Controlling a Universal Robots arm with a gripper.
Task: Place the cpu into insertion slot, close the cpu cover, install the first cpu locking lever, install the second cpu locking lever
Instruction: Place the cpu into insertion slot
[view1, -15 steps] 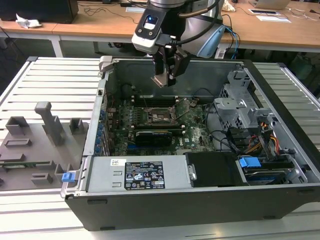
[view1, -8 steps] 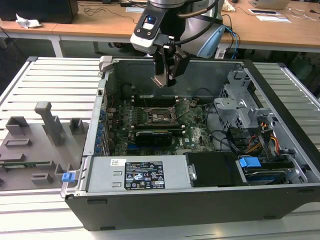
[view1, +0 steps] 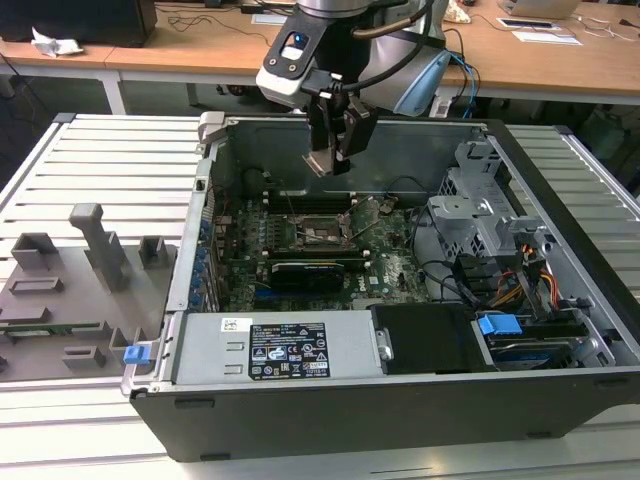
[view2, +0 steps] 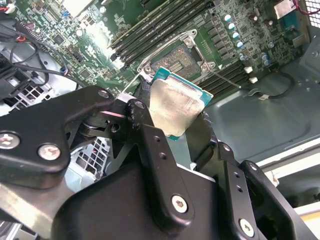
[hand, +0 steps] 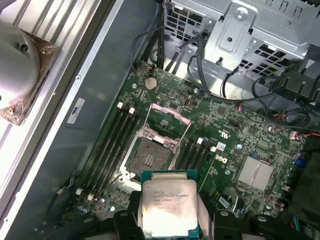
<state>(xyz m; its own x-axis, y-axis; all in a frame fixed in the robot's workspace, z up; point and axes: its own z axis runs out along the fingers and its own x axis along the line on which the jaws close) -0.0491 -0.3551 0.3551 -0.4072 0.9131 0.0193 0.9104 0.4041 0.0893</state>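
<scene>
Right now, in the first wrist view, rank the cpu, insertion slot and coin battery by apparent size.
1. cpu: looks largest, but it is nearest the camera, so its lead over the slot is unsure.
2. insertion slot.
3. coin battery: clearly smallest.

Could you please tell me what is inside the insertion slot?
Nothing: the insertion slot lies open, bare contacts showing. The cpu, held in the gripper above, covers its near edge in both wrist views.

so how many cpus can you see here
1. The cpu is clamped in the gripper, held in the air over the board; the insertion slot is empty.
</scene>
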